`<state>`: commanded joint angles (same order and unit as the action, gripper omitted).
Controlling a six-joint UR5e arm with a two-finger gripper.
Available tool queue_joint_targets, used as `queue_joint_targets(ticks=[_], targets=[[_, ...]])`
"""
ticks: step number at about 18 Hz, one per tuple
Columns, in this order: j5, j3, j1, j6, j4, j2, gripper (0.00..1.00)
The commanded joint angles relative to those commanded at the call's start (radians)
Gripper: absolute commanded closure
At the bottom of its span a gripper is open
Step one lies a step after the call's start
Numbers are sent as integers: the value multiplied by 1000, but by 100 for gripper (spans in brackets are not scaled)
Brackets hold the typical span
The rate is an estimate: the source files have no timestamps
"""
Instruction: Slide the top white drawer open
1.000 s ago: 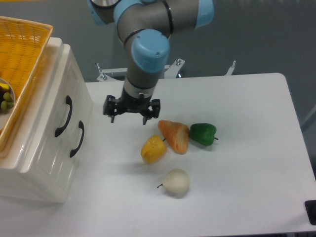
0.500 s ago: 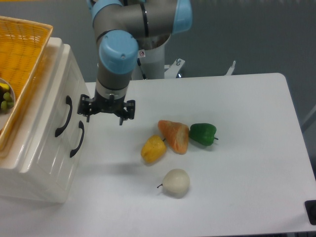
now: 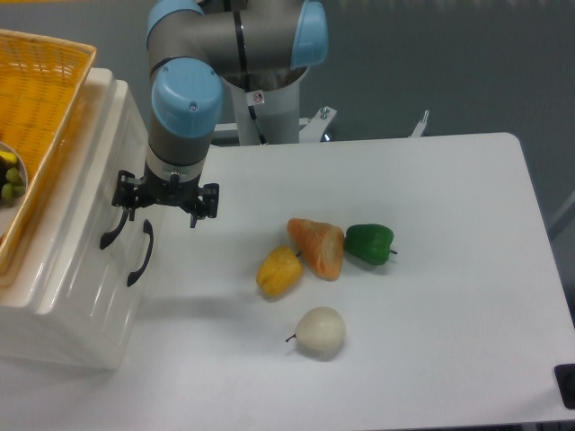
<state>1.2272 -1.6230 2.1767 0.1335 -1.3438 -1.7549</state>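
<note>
top white drawer [image 3: 94, 193], glossy plastic, curved black handle [image 3: 115, 222], at 9 o'clock of frame: flush, unopened. black two-finger gripper [image 3: 164, 202] fingers apart, beside handle, ungrasped. grasp and pull remain.

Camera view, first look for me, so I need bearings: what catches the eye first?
The blue-jointed arm's hand hangs at the upper black handle of the top white drawer on the left. An orange wicker basket sits atop the cabinet; four toy vegetables cluster mid-table.
</note>
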Motion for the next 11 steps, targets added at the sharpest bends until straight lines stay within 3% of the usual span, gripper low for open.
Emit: queue_joint_targets(ticks=[11], targets=[[-17, 0, -14, 0, -2, -12, 0]])
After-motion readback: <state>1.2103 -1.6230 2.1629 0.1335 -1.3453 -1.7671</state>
